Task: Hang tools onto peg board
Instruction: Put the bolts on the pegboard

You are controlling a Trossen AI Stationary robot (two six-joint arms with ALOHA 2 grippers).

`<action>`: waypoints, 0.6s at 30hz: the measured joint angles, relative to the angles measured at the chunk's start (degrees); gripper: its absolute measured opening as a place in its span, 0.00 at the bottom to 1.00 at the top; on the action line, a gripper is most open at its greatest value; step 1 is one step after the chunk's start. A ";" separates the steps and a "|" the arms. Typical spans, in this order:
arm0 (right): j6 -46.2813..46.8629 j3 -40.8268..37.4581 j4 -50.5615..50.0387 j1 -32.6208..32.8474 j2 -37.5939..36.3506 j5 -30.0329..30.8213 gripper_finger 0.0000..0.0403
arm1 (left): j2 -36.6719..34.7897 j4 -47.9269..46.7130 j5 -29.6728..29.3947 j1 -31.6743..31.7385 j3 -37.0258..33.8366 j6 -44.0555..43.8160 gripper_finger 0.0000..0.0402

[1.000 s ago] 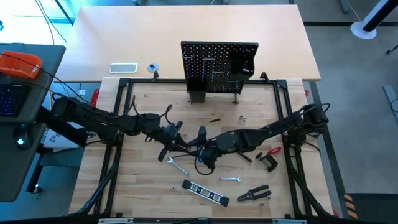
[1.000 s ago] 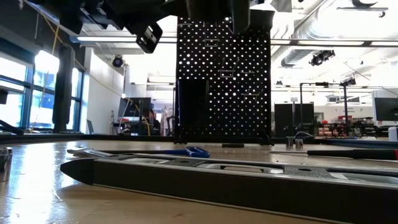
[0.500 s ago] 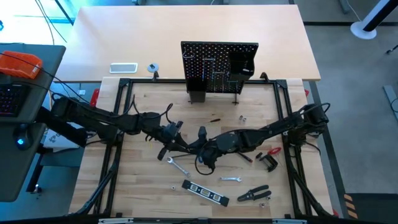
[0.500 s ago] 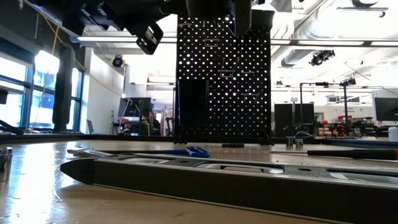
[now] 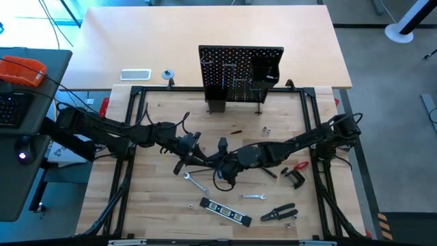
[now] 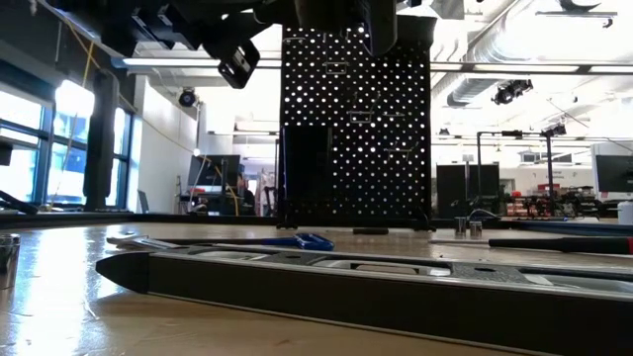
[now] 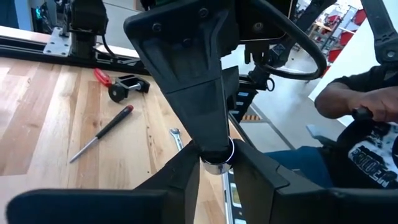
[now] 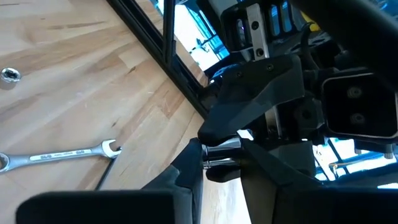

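Note:
My two grippers meet above the middle of the table, left gripper point(image 5: 205, 160) and right gripper point(image 5: 220, 164) tip to tip. Between them is a small silver cylinder, like a socket point(image 7: 216, 163), with both pairs of fingers closed on it. The black peg board point(image 5: 240, 72) stands upright at the table's far edge, with hooks and a black bin on it. On the wood lie a wrench point(image 5: 196, 182), a small wrench point(image 5: 252, 197), the black level point(image 5: 225, 212), pliers point(image 5: 280, 213), a screwdriver point(image 7: 102, 132) and the red-and-black clamp point(image 5: 295, 174). My left gripper has the silver cylinder's side point(image 7: 205, 164) between its two fingers, coming from the table's left. The cylinder is lifted clear of the table. The right gripper's fingers hide its other end. My right gripper pinches the same cylinder point(image 8: 221, 152) between its two fingers, coming from the table's right, opposite the left fingers. The cylinder lies across its fingers, clear of the table.
A black frame point(image 5: 136, 137) borders the wooden work area. Small silver sockets point(image 5: 266, 128) lie in front of the peg board. A white tray point(image 5: 135, 74) and a tape roll point(image 5: 168, 74) sit beyond the frame. A person's arm point(image 7: 348, 102) shows past the table.

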 joint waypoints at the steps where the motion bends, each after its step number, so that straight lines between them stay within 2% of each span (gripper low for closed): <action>1: -0.01 0.00 0.01 0.02 0.00 0.84 0.18 | 0.00 0.05 -0.05 0.01 0.00 0.00 0.22; 9: -0.90 0.00 -0.13 0.87 -0.52 5.03 0.17 | -0.02 1.76 -0.05 0.22 0.00 -0.02 0.30; 18: -2.39 -0.04 -4.06 2.48 -3.36 16.22 0.17 | -1.34 1.71 0.73 3.29 0.04 0.63 0.48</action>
